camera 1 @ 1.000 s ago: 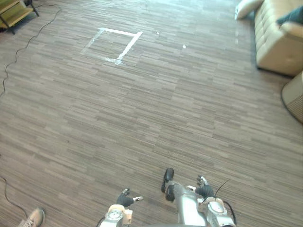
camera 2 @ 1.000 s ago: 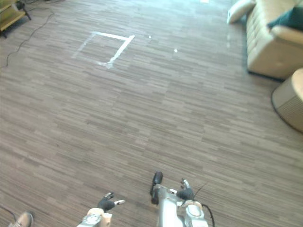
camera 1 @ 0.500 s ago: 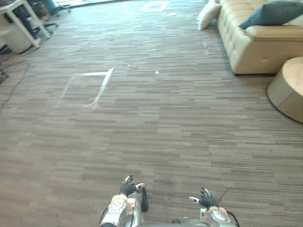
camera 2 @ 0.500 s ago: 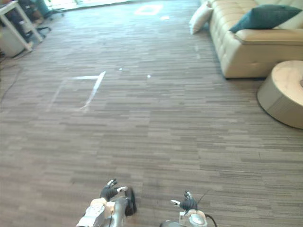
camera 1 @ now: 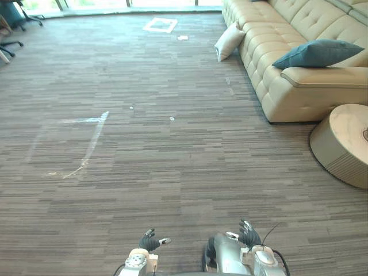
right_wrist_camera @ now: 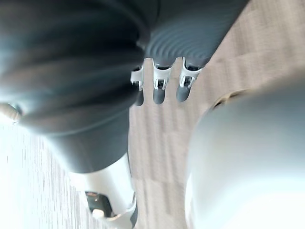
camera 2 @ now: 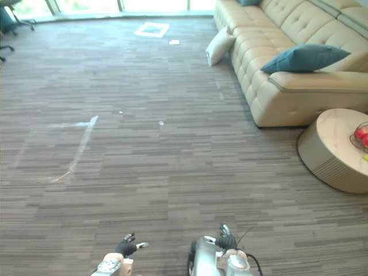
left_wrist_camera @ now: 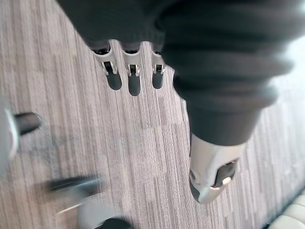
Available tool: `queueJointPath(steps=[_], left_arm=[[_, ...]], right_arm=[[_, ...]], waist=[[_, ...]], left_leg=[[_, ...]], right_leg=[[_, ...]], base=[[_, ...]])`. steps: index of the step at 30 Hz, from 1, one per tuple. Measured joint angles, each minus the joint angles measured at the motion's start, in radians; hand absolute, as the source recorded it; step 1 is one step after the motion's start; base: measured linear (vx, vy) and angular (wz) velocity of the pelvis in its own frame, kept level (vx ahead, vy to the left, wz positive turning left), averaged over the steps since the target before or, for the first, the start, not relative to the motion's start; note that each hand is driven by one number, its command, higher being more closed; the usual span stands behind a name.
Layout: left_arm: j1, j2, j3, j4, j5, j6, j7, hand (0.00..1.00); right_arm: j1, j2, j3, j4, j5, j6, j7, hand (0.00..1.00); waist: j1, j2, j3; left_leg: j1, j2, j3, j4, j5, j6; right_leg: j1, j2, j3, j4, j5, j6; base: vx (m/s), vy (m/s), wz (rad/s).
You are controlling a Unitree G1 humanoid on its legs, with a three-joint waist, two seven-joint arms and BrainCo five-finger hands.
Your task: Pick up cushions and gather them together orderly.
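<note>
Nearest, at the bottom of the eye views: left hand and right hand, both well above the floor, fingers loose and spread, nothing grasped; same loose, unclenched fingers in each wrist view, with bare floor past them

Ahead of the hands, wide open floor with faint tape lines off to the left; plenty of room for walking and swinging the arms

Further on to the right, a round low table with red fruit on top, just beside the end of the sofa; best passed on its left, keeping well off that rim

Then the teal cushion, lying on the sofa's seat against the arm, well apart from both hands. Probably light, soft and easily squashed, not fragile, fabric likely grippy enough; best taken at opposite edges with both hands, or pinched at a corner, lifting clear of the sofa's arm

Beyond it, a cream cushion on the floor, leaning against the sofa's front. Judged equally light and floppy; likely to sag if held by one corner, so better grasped near the middle of its upper edge, with a low reach needed

Farthest, a taped square on the floor and an office chair at the left edge
</note>
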Motion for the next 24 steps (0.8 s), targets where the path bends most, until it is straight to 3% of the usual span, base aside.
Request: queueJointPath(steps=[1,2,3,4,5,6,8,9,10,11,12,14,15,16,17,18,19,20,21,22,23,24], left_arm=[[-0.001,-0.011,0.014,0.014,0.000,0.000,0.002,0.00],[-0.005,-0.032,0.041,0.018,0.002,-0.002,0.000,0.00],[-0.002,-0.042,0.052,0.016,0.006,-0.001,0.000,0.00],[0.000,-0.058,0.080,0.015,0.020,-0.001,0.002,0.00],[0.000,-0.078,0.122,0.014,0.022,0.001,0.001,0.00],[0.004,-0.095,0.153,-0.002,0.022,0.001,0.001,0.00],[0.018,-0.111,0.200,-0.065,0.019,0.001,0.001,0.00],[0.021,-0.109,0.213,-0.076,0.019,0.000,0.001,0.00],[0.031,-0.096,0.215,-0.091,0.019,0.000,0.002,0.00],[0.034,-0.092,0.214,-0.098,0.019,-0.001,0.001,0.00],[0.030,-0.086,0.210,-0.113,0.018,-0.006,0.001,0.00],[0.020,-0.078,0.193,-0.116,0.018,-0.006,0.002,0.00],[0.008,-0.074,0.175,-0.119,0.017,-0.010,0.002,0.00],[0.010,-0.076,0.152,-0.120,0.016,-0.021,0.005,0.00],[0.010,-0.076,0.145,-0.121,0.015,-0.023,0.006,0.00],[0.007,-0.074,0.132,-0.126,0.007,-0.027,0.007,0.00],[0.000,-0.057,0.133,-0.114,0.007,-0.025,0.008,0.00],[-0.005,-0.040,0.127,-0.100,0.008,-0.022,0.006,0.00],[-0.005,-0.038,0.127,-0.099,0.009,-0.022,0.006,0.00],[-0.006,-0.026,0.127,-0.096,0.010,-0.021,0.003,0.00],[-0.016,-0.012,0.124,-0.076,0.011,-0.019,0.002,0.00],[-0.020,-0.008,0.123,-0.065,0.011,-0.018,0.002,0.00]], right_arm=[[-0.006,-0.001,-0.018,0.006,0.001,0.002,0.001,0.00],[-0.012,0.000,-0.047,0.006,0.000,0.005,-0.002,0.00],[-0.012,0.003,-0.061,0.005,0.002,0.006,0.000,0.00],[-0.010,0.006,-0.079,0.002,0.003,0.014,0.000,0.00],[0.001,0.009,-0.076,-0.012,0.003,0.021,-0.001,0.00],[0.016,0.010,-0.072,-0.031,0.003,0.027,-0.002,0.00],[0.032,0.008,-0.073,-0.030,0.004,0.038,-0.008,0.00],[0.043,0.012,-0.073,-0.030,0.004,0.042,-0.010,0.00],[0.059,0.022,-0.071,-0.028,0.012,0.045,-0.013,0.00],[0.060,0.024,-0.069,-0.028,0.015,0.046,-0.013,0.00],[0.057,0.025,-0.065,-0.019,0.034,0.047,-0.013,0.00],[0.047,0.025,-0.069,0.011,0.037,0.049,-0.015,0.00],[0.047,0.027,-0.077,0.024,0.038,0.051,-0.016,0.00],[0.054,0.023,-0.078,0.028,0.037,0.049,-0.020,0.00],[0.058,0.019,-0.076,0.029,0.037,0.049,-0.021,0.00],[0.055,0.009,-0.069,0.045,0.035,0.048,-0.026,0.00],[0.046,0.022,-0.062,0.053,0.035,0.049,-0.033,0.00],[0.057,0.040,-0.063,0.050,0.034,0.045,-0.034,0.00],[0.061,0.043,-0.064,0.049,0.036,0.045,-0.034,0.00],[0.066,0.057,-0.082,0.048,0.036,0.041,-0.032,0.00],[0.063,0.064,-0.086,0.050,0.035,0.040,-0.031,0.00],[0.060,0.064,-0.087,0.052,0.035,0.040,-0.030,0.00]], waist=[[0.001,0.021,0.003],[0.009,0.047,-0.002],[0.009,0.047,-0.001],[-0.001,0.055,-0.004],[-0.012,0.070,-0.004],[-0.009,0.076,0.001],[0.011,0.091,0.013],[0.016,0.084,0.013],[0.022,0.061,0.008],[0.022,0.055,0.006],[0.025,0.047,0.009],[0.036,0.041,0.012],[0.054,0.030,0.019],[0.066,0.044,0.013],[0.069,0.053,0.011],[0.080,0.062,0.011],[0.074,0.039,0.002],[0.058,-0.006,-0.014],[0.058,-0.011,-0.018],[0.058,-0.038,-0.023],[0.056,-0.072,-0.016],[0.055,-0.079,-0.012]], left_leg=[[0.057,0.034,-0.015,0.005,-0.019,-0.030],[0.053,0.058,-0.022,0.051,0.012,-0.065],[0.055,0.058,-0.028,0.080,0.029,-0.077],[0.031,0.074,-0.046,0.207,0.073,-0.116],[-0.066,0.114,-0.066,0.451,0.152,-0.153],[-0.162,0.160,-0.072,0.669,0.210,-0.167],[-0.322,0.267,-0.013,1.048,0.151,-0.152],[-0.355,0.283,0.011,1.093,0.124,-0.143],[-0.410,0.285,0.059,1.082,0.077,-0.124],[-0.437,0.286,0.078,1.061,0.061,-0.118],[-0.529,0.265,0.126,0.921,0.016,-0.110],[-0.574,0.203,0.155,0.696,0.006,-0.089],[-0.597,0.125,0.149,0.454,0.043,-0.074],[-0.612,0.071,0.122,0.183,0.143,-0.092],[-0.621,0.069,0.114,0.147,0.155,-0.097],[-0.661,0.072,0.079,0.194,0.257,-0.055],[-0.658,0.050,0.081,0.211,0.299,-0.026],[-0.652,0.009,0.093,0.198,0.272,0.000],[-0.650,-0.002,0.092,0.197,0.267,0.006],[-0.621,-0.035,0.096,0.192,0.233,0.038],[-0.552,-0.079,0.098,0.185,0.174,0.040],[-0.515,-0.092,0.093,0.177,0.156,0.042]], right_leg=[[0.027,0.029,0.012,0.019,0.123,-0.061],[0.009,0.036,0.020,0.136,0.045,-0.070],[0.005,0.028,0.019,0.183,0.007,-0.075],[0.029,0.016,-0.005,0.241,-0.065,-0.089],[0.102,0.027,-0.026,0.217,-0.115,-0.086],[0.161,0.048,-0.029,0.173,-0.134,-0.090],[0.330,0.110,-0.026,0.065,-0.163,-0.112],[0.386,0.116,-0.028,0.023,-0.166,-0.112],[0.482,0.117,-0.023,-0.051,-0.166,-0.101],[0.511,0.117,-0.021,-0.077,-0.168,-0.097],[0.595,0.116,-0.015,-0.154,-0.163,-0.079],[0.645,0.097,-0.006,-0.189,-0.165,-0.075],[0.690,0.067,0.009,-0.213,-0.176,-0.055],[0.724,0.065,0.037,-0.246,-0.180,-0.048],[0.730,0.074,0.048,-0.254,-0.181,-0.046],[0.770,0.088,0.092,-0.282,-0.191,-0.031],[0.781,0.058,0.105,-0.274,-0.189,-0.028],[0.737,0.011,0.115,-0.188,-0.171,-0.007],[0.720,0.003,0.121,-0.156,-0.167,-0.004],[0.651,-0.037,0.158,0.019,-0.140,0.042],[0.565,-0.082,0.192,0.285,-0.046,0.119],[0.530,-0.098,0.198,0.379,0.027,0.156]], base=[[0.93,-0.282,0.29],[0.75,-0.241,0.12],[0.86,-0.299,-0.01],[0.67,-0.276,0.24],[0.77,-0.297,0.31],[0.62,-0.225,0.22],[0.57,-0.135,-0.14],[0.63,-0.138,-0.20],[0.40,-0.086,-0.11],[0.52,-0.102,-0.14],[0.44,-0.050,-0.15],[0.64,0.026,-0.29],[0.73,0.141,-0.54],[0.59,0.165,-0.53],[0.60,0.223,-0.70],[0.64,0.274,-0.55],[0.79,0.324,-0.41],[0.67,0.274,-0.03],[0.52,0.218,0.11],[0.63,0.259,0.19],[0.62,0.241,0.23],[0.74,0.248,0.28]])
